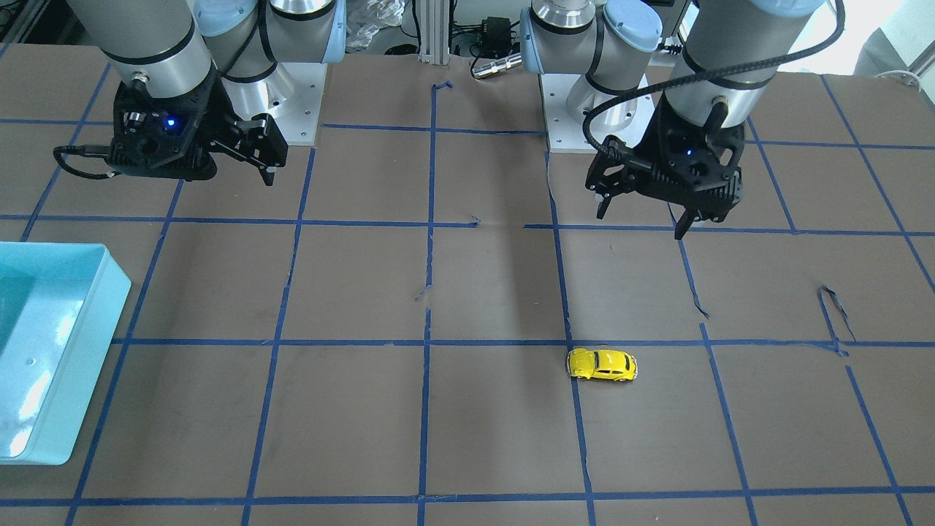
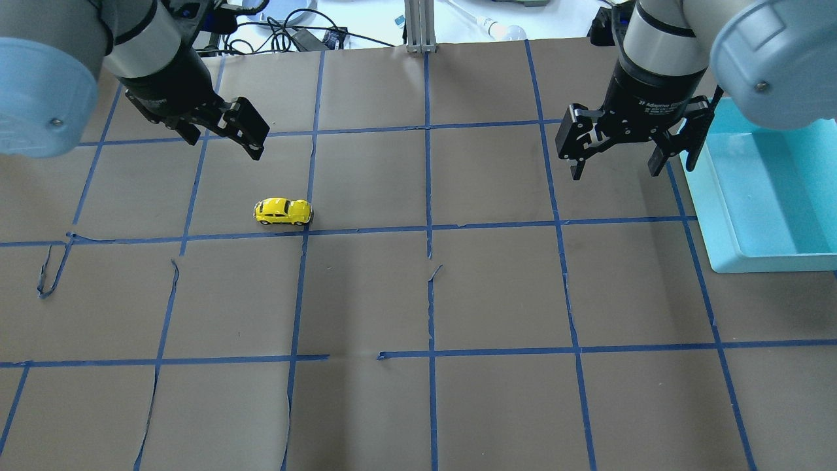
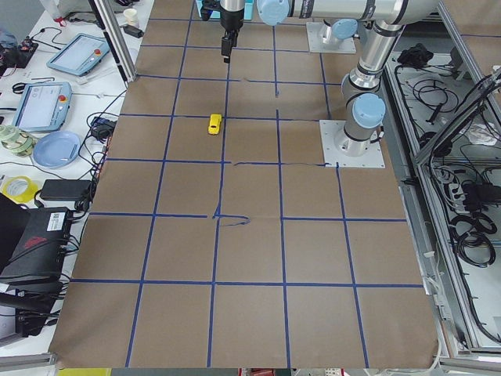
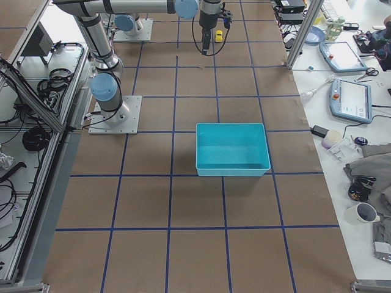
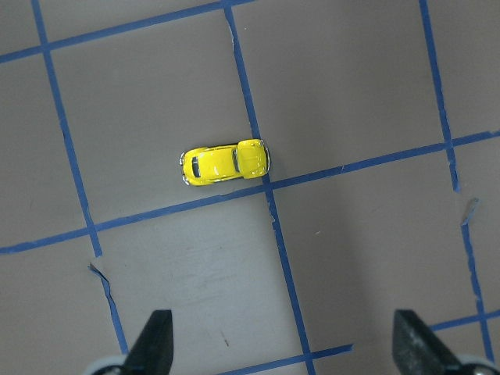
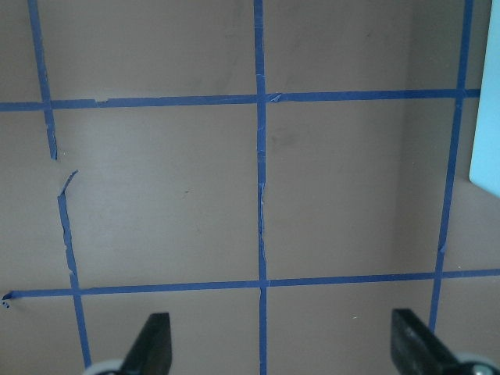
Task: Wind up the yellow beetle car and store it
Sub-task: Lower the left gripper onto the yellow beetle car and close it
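Note:
The yellow beetle car (image 2: 283,211) stands on its wheels on the brown paper table, beside a blue tape crossing; it also shows in the front view (image 1: 602,364), the left wrist view (image 5: 225,162) and both side views (image 3: 214,124) (image 4: 219,36). My left gripper (image 2: 225,144) (image 1: 643,219) hangs open and empty above the table, a little back from the car; its fingertips (image 5: 156,336) frame the bottom of the wrist view. My right gripper (image 2: 614,173) (image 1: 263,164) hangs open and empty beside the turquoise bin; its wrist view (image 6: 281,344) shows table and the bin's edge.
An open turquoise bin (image 2: 771,258) (image 1: 66,343) (image 4: 232,168) sits on my right side of the table; its edge shows in the right wrist view (image 6: 488,117). Blue tape lines grid the paper, torn and lifted in places (image 2: 46,275). Both arm bases (image 1: 292,102) stand at the robot's edge.

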Robot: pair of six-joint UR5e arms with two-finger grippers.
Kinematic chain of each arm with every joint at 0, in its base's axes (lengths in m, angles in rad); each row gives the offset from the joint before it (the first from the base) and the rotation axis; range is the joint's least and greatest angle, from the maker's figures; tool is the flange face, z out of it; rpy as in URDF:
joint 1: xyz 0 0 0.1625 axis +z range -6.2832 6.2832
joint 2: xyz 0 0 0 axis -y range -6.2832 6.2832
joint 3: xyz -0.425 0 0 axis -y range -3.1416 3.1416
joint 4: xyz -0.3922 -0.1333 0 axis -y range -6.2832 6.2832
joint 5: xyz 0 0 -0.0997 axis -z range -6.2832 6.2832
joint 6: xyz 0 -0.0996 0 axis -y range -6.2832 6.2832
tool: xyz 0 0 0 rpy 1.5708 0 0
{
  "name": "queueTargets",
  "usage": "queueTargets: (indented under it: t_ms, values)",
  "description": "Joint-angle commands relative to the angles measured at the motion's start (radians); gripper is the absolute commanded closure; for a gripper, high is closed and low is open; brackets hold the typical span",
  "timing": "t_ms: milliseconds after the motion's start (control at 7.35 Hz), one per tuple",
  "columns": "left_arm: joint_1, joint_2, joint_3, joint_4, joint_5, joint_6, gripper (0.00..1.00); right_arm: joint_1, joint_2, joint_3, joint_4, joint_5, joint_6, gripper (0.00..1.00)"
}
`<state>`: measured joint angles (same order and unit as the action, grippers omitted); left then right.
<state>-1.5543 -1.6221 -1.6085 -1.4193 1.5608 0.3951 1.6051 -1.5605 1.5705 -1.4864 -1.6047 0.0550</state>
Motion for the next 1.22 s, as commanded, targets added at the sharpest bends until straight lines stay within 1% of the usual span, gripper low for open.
queueTargets:
  t_ms: [0,136,272,544,680,816,952,1088]
  values:
    - [0.000,-0.066,-0.111,0.145,-0.008,0.282,0.00,0.001,-0.001,0.000,0.000,0.002,0.000,0.00]
    - [0.000,-0.097,-0.141,0.187,-0.010,0.435,0.00,0.001,-0.001,-0.001,-0.006,0.003,0.000,0.00]
    - [0.000,-0.128,-0.148,0.227,-0.008,0.656,0.00,-0.002,0.003,0.000,-0.009,0.005,-0.001,0.00]
    - [0.002,-0.212,-0.154,0.327,0.007,0.989,0.00,-0.007,0.017,-0.012,-0.014,0.008,-0.003,0.00]
    - [0.002,-0.264,-0.157,0.411,0.021,1.137,0.00,-0.008,0.020,-0.009,-0.014,0.081,-0.003,0.00]
    - [0.002,-0.310,-0.165,0.421,0.021,1.203,0.00,-0.011,0.022,-0.006,-0.031,0.130,-0.006,0.00]
    - [0.002,-0.341,-0.156,0.433,0.027,1.270,0.00,-0.020,0.022,-0.007,-0.031,0.125,-0.003,0.00]
    - [0.002,-0.366,-0.153,0.485,0.065,1.277,0.00,-0.030,0.022,-0.006,-0.031,0.114,-0.003,0.00]
